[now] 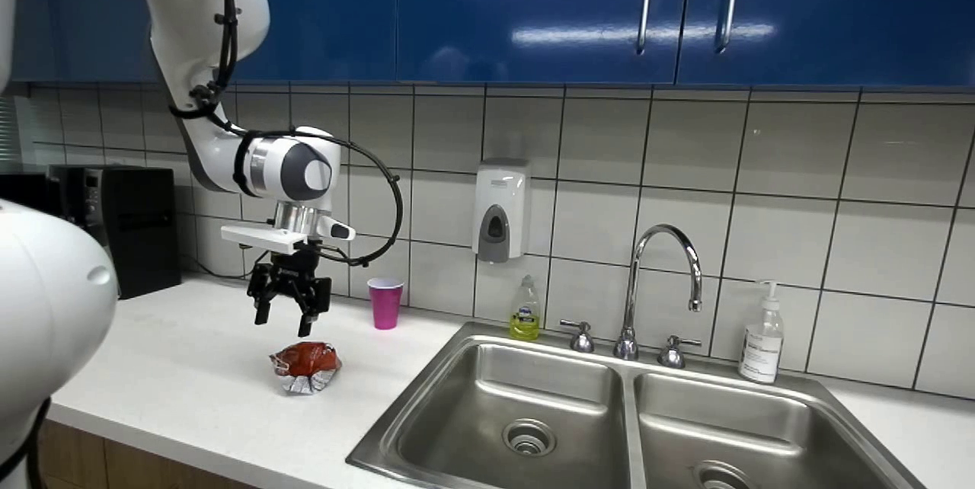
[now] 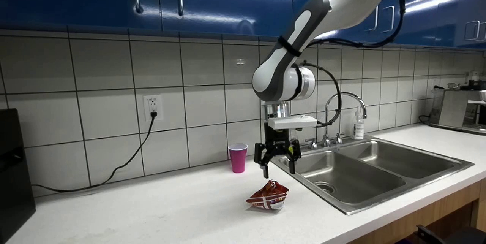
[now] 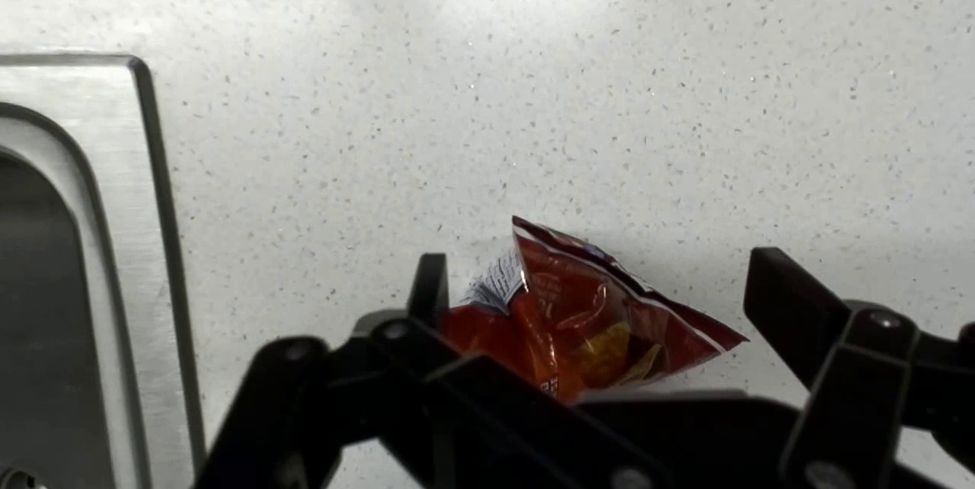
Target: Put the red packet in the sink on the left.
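The red packet, a crumpled shiny chip bag with a silver-white part, lies on the white counter in both exterior views (image 1: 307,359) (image 2: 269,196) and in the wrist view (image 3: 586,306). My gripper (image 1: 283,319) is open and empty above the packet, its fingers pointing down; it also shows so in an exterior view (image 2: 279,170). In the wrist view the fingertips (image 3: 598,279) stand apart on either side of the packet, and the gripper body hides its lower part. The left sink basin (image 1: 457,405) is steel and beside the packet; its rim shows in the wrist view (image 3: 114,245).
A pink cup (image 1: 386,306) stands behind the packet near the wall. A yellow-green soap bottle (image 1: 525,315), the faucet (image 1: 632,291) and a clear pump bottle (image 1: 762,344) line the sink's back. The right basin (image 1: 724,428) adjoins the left. A black machine (image 1: 145,222) stands on the counter.
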Controlling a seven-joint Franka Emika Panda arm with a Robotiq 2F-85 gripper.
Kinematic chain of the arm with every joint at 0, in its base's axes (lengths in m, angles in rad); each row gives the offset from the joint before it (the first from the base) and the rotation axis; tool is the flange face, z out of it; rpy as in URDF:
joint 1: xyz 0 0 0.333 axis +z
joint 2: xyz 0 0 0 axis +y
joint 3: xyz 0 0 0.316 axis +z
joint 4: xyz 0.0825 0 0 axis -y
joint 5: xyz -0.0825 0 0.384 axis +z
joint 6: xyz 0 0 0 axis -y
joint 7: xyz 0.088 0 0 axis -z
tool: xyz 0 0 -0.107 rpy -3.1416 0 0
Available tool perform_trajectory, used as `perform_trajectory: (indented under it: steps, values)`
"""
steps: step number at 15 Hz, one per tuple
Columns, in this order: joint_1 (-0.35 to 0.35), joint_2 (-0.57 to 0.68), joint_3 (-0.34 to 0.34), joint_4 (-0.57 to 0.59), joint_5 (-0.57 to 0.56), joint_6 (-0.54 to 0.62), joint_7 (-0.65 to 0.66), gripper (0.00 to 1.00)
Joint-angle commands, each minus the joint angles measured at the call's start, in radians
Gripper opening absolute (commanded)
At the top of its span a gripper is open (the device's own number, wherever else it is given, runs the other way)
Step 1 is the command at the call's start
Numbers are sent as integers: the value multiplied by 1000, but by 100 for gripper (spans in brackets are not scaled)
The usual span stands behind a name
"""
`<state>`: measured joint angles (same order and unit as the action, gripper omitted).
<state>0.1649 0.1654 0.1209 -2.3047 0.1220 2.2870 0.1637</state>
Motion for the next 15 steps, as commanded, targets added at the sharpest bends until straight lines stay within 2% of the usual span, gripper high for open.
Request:
perform_trajectory:
  steps: [1,8,9,15]
  values:
    - [6,81,4,86,-3,6,62,100]
    - [24,167,-4,167,-15,5,114,100]
    - [11,141,0,134,-1,8,69,100]
    - [18,164,-4,153,0,11,96,100]
